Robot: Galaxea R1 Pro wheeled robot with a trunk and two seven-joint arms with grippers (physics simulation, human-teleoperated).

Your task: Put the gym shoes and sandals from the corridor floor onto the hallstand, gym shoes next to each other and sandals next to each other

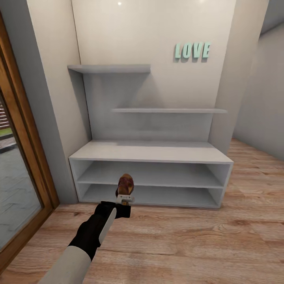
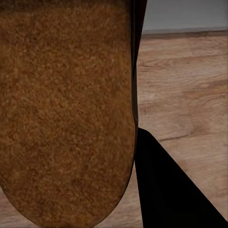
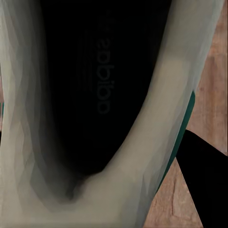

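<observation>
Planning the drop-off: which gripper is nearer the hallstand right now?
Left. The left gripper holds a sandal in front of the hallstand, near its lower cubbies. The right gripper carries a gym shoe over the floor; how far it is from the rack cannot be judged.

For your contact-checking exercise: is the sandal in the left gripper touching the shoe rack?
Apart. In the head view the sandal sits in the left gripper, raised above the floor, short of the shoe rack.
</observation>
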